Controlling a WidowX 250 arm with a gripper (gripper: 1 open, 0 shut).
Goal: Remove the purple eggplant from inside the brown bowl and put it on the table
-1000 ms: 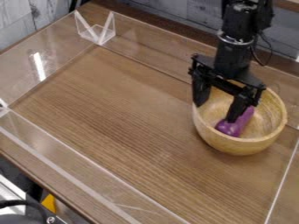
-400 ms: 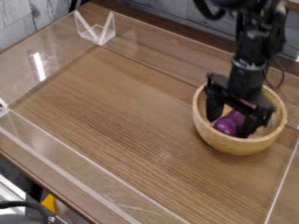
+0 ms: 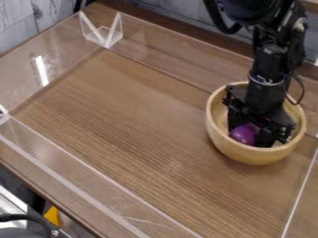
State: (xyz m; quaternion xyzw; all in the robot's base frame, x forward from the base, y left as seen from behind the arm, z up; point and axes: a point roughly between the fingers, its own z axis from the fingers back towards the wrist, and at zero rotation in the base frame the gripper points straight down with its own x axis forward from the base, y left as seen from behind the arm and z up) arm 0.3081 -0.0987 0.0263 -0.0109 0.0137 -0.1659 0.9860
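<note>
Black multi-jointed robot gripper (image 3: 258, 125) is down inside the round light tan wooden bowl (image 3: 224, 144), fingers around the small glossy purple toy eggplant (image 3: 245, 133). Eggplant is in the bowl, on the near-left part of its inside, partly covered by the fingers. View is poor here: can't tell whether the fingers are clamped on it or only lying against it.

Main risk: a weak or off-centre pinch. The eggplant is smooth and rounded, so it could squirt out as the jaws tighten and roll across the bowl floor. Second risk: fingers catching the bowl's inner wall or thick rim, since the hand takes up much of the inside; the bowl could then tip or drag along on the lift. Third: going sideways too early, knocking the eggplant on the rim and dropping it back in. Letting go too high over the table could make it bounce or roll.

Around: brown wood-grain tabletop (image 3: 112, 121) stretches left in the view, a clear acrylic holder-like piece (image 3: 102, 30) near its far edge, black cable (image 3: 22, 219) at the lower left corner. Bowl rim is the main thing in the way, so a straight lift should come first
</note>
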